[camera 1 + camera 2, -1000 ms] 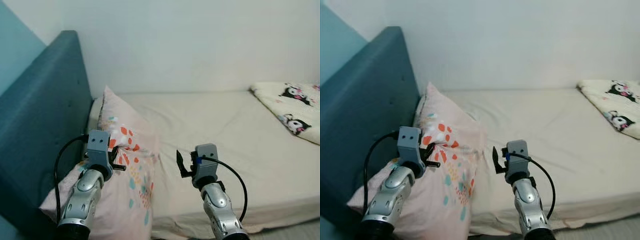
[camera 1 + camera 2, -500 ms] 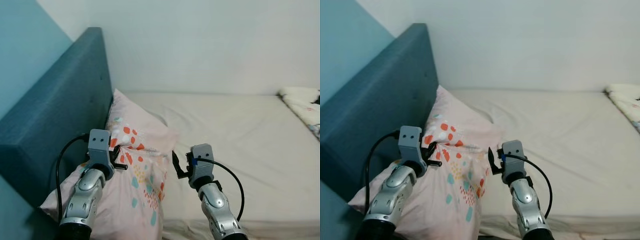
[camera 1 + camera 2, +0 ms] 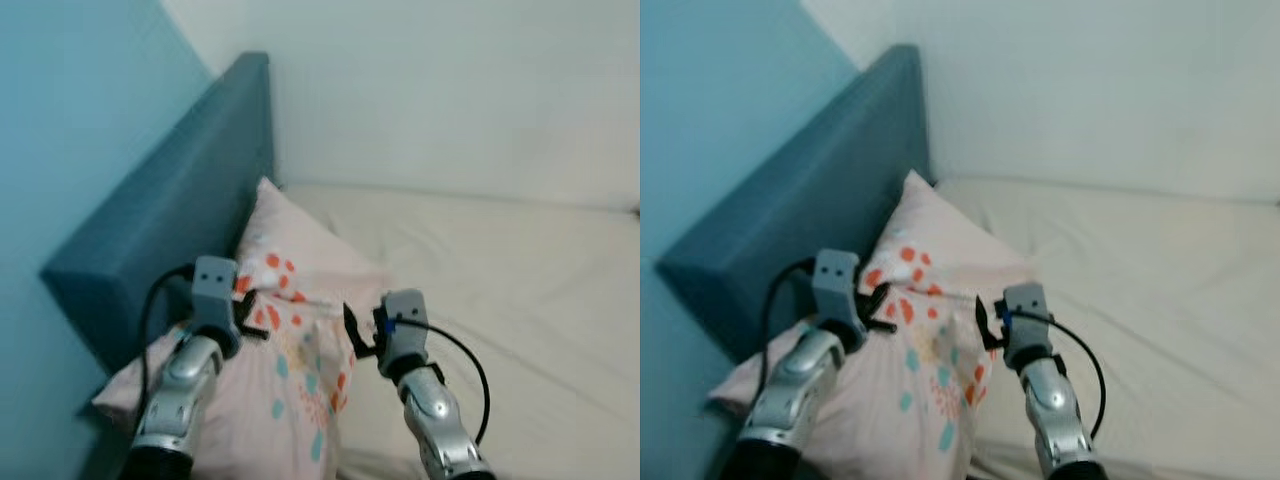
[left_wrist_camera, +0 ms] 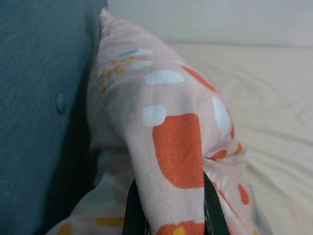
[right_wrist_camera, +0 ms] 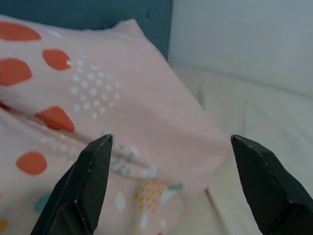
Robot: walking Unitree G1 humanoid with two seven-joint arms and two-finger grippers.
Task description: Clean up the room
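your left tool (image 3: 243,317) was pinching a fold of the pillow (image 3: 300,300), which leaned on the headboard (image 3: 170,215); your right tool (image 5: 171,191) gaped wide, holding nothing. pillow looked unplaced, tidying unfinished.

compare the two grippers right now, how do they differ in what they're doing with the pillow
The left gripper is shut on a fold of the pink patterned pillow, fabric pinched between its fingers; the right gripper is open and holds nothing. The left gripper sits on the pillow's headboard side; the right gripper hovers at the pillow's edge nearer the bare mattress. Both point at the same pillow.
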